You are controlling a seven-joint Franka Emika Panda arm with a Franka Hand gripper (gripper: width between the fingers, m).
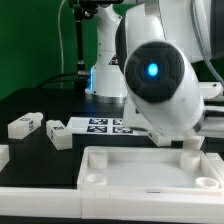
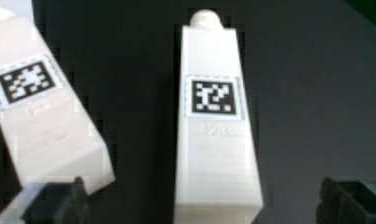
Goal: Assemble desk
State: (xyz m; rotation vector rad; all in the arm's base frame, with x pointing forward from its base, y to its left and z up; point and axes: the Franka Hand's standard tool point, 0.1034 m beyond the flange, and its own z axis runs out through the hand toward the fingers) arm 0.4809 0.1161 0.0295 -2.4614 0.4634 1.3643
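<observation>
**A:** What is the gripper (image 2: 203,205) doing?

**B:** It is hanging wide open over the black table (image 1: 35,103) and gripping nothing. In the wrist view its dark fingers (image 2: 53,203) are showing at either side, and a leg (image 2: 213,120) is lying between them with a gap on each side.

**A:** What is showing on that leg?

**B:** It is showing a square tag (image 2: 211,97) and has a rounded peg (image 2: 204,17) at the end away from the fingers. A second leg (image 2: 39,100), also tagged, is lying just beside it at a slight angle, not touching it.

**A:** And where is the tabletop sitting?

**B:** The tabletop (image 1: 140,172) is lying rim up along the front of the exterior view, with its round corner sockets facing up. The arm (image 1: 155,75) is leaning over its far edge on the exterior view's right and hiding the gripper there.

**A:** Is anything else lying about?

**B:** On the exterior view's left, a far leg (image 1: 25,125) and a near leg (image 1: 58,133) are lying on the table beside the marker board (image 1: 100,125). These are not the two the wrist view is showing.
</observation>
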